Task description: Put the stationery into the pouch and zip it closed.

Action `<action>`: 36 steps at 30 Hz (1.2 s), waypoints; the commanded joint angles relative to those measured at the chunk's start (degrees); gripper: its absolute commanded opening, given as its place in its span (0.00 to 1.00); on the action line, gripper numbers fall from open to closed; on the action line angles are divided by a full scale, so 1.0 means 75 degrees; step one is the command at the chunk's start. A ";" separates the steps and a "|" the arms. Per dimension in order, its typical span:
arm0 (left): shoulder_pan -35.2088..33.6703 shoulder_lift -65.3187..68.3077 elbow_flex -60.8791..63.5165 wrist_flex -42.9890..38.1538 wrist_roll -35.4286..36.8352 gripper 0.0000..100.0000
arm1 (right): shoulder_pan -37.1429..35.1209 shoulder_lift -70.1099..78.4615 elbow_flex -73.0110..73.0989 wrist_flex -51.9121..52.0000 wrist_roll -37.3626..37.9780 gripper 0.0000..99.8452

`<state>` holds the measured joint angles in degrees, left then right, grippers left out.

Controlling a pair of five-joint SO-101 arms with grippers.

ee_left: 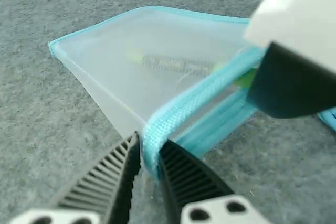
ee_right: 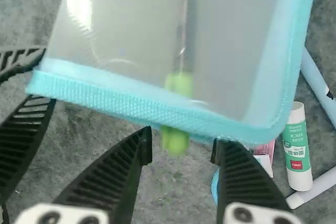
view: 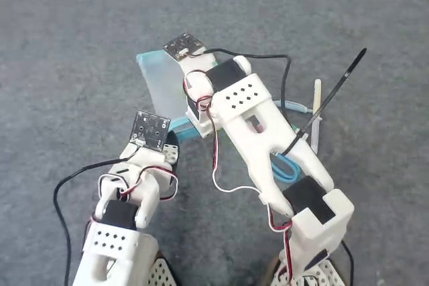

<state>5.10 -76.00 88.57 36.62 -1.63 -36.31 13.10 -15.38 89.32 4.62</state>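
Observation:
The translucent pouch (view: pixel 159 85) with teal zipper edging (ee_left: pixel 173 114) lies tilted on the grey mat, its open mouth lifted. My left gripper (ee_left: pixel 149 153) is shut on the teal edge at the pouch's near corner. A green pen (ee_right: pixel 176 129) has only its end at the pouch mouth (ee_right: pixel 157 108); the rest of it shows through the pouch wall (ee_left: pixel 173 66). My right gripper (ee_right: pixel 182 142) hangs open over the mouth, one finger on each side of the pen's end without touching it. In the high view the right arm (view: pixel 238 98) reaches across above the pouch.
Beside the pouch lie a glue stick (ee_right: pixel 296 145), a pink eraser (ee_right: pixel 264 156), white pens (ee_right: pixel 315 77) (view: pixel 316 112) and a blue looped item (view: pixel 285 167). The left gripper's black fingers (ee_right: pixel 21 124) show by the pouch edge. Grey mat all round.

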 commanded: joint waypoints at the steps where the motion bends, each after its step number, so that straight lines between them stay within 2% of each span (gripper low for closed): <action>1: 0.0035 0.0082 -0.0018 -0.0164 -0.0070 0.01 | 0.0041 -0.0334 -0.0504 -0.0006 0.0152 0.21; 8: 0.0023 0.0082 -0.0006 -0.0164 -0.0070 0.01 | 0.0158 -0.2069 -0.0504 0.1002 0.0774 0.21; 11: 0.0023 0.0082 -0.0006 -0.0152 -0.0059 0.01 | 0.0803 -0.2936 -0.0434 0.1659 0.0809 0.21; 15: 0.0000 0.0082 -0.0006 -0.0152 -0.0059 0.01 | 0.2338 -0.3288 0.0504 0.1717 0.1114 0.21; 19: -0.0422 0.0082 -0.0006 -0.0164 -0.0070 0.01 | 0.3745 -0.3065 0.1969 0.0838 0.1969 0.21; 25: -0.0527 0.0082 -0.0006 -0.0164 -0.0070 0.01 | 0.5128 -0.2256 0.3575 -0.1037 0.1946 0.21; 29: -0.0539 0.0082 -0.0006 -0.0164 -0.0070 0.01 | 0.5503 -0.1612 0.3950 -0.1916 0.1641 0.21; 36: -0.0551 0.0082 -0.0006 -0.0164 -0.0070 0.01 | 0.5480 -0.0369 0.3938 -0.2549 0.1582 0.21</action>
<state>1.41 -76.00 89.45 36.62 -1.80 4.40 9.49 14.59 72.62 17.36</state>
